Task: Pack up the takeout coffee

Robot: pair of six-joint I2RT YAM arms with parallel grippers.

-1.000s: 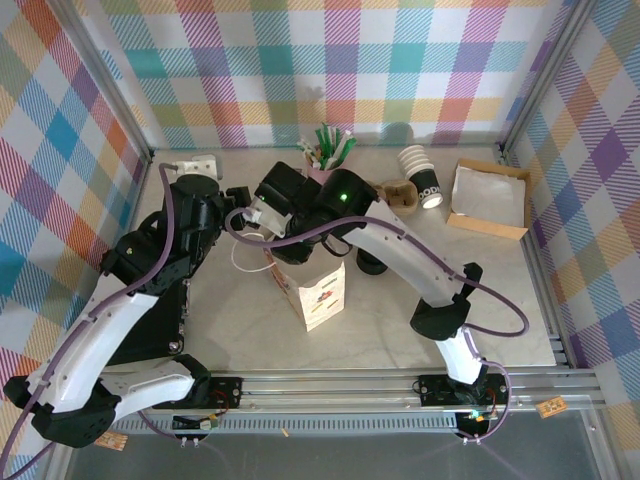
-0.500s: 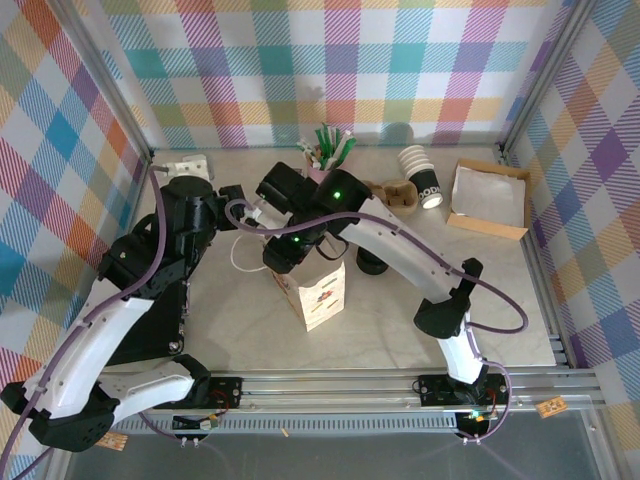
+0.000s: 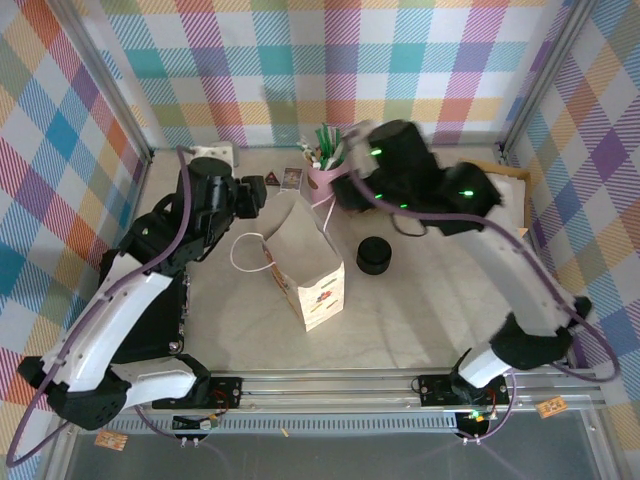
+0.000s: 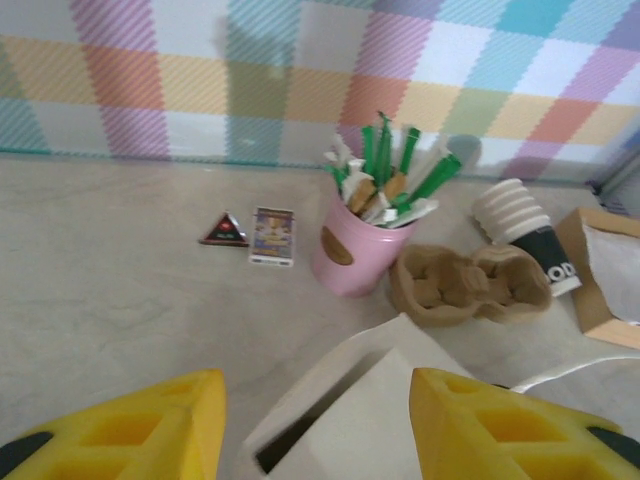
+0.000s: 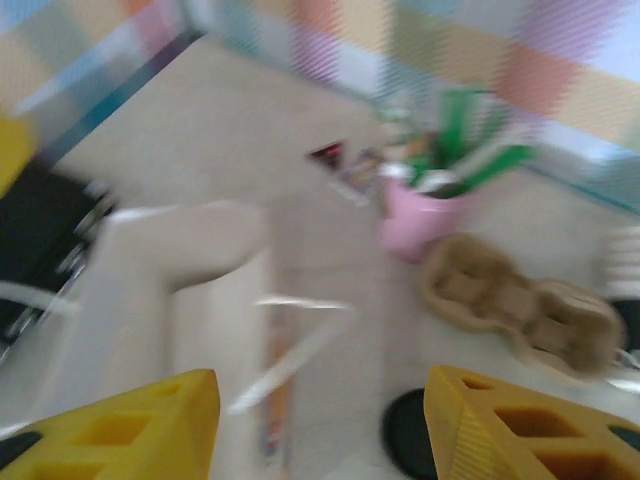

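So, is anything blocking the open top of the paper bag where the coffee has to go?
Nothing visible does. The tan paper bag stands upright with its mouth open; the left fingers flank one corner without covering it, and the right fingers sit clear of it.

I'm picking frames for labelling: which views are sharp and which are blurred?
Right wrist: heavy blur, pink cup and paper bag smeared. Left wrist: crisp on the pink cup, yellow fingers soft up close. Top external: sharp, though the right arm is slightly smeared.

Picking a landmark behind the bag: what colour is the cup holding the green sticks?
The cup is pink; it shows best in the left wrist view.
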